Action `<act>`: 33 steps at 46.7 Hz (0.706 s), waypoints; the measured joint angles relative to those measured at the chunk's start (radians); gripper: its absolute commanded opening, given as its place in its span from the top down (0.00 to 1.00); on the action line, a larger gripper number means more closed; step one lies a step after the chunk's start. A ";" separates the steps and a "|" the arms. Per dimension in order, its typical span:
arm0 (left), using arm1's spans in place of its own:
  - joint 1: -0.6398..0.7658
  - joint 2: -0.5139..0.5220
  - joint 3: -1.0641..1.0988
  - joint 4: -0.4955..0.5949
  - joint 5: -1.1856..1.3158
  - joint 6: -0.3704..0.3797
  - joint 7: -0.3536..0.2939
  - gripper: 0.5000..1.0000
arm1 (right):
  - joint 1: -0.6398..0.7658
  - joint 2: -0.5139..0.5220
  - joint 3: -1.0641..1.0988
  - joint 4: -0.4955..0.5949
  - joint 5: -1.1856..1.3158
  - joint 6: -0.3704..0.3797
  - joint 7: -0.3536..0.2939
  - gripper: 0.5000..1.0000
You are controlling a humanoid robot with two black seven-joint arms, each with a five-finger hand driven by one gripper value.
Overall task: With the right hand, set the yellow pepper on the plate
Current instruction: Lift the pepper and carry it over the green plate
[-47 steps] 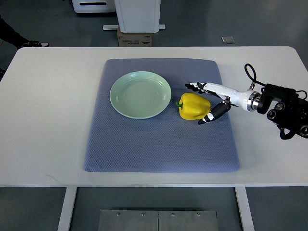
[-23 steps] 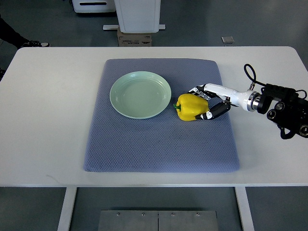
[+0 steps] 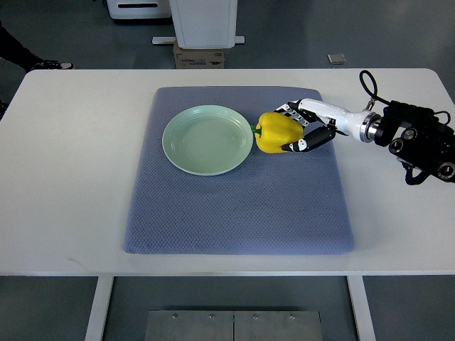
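Yellow bell pepper (image 3: 276, 132) clasped by right hand (image 3: 302, 128), fingers wrapped round it, just beside rim of pale green round plate (image 3: 206, 140) over blue-grey mat (image 3: 234, 206). Grasp done; placing on plate and release left.

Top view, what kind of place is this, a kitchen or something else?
Probably a lab or workshop, not a kitchen: a plain white table on a grey floor, a blue mat laid as a work area, and equipment bases standing behind.
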 measured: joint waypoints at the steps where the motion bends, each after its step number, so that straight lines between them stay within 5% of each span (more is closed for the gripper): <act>1: 0.000 0.000 0.000 0.000 0.000 0.000 0.000 0.00 | 0.004 0.002 0.001 0.000 0.001 0.000 0.000 1.00; 33: 0.000 0.000 0.000 0.000 0.000 0.000 0.000 0.00 | 0.130 0.217 0.002 -0.039 0.033 0.000 -0.156 1.00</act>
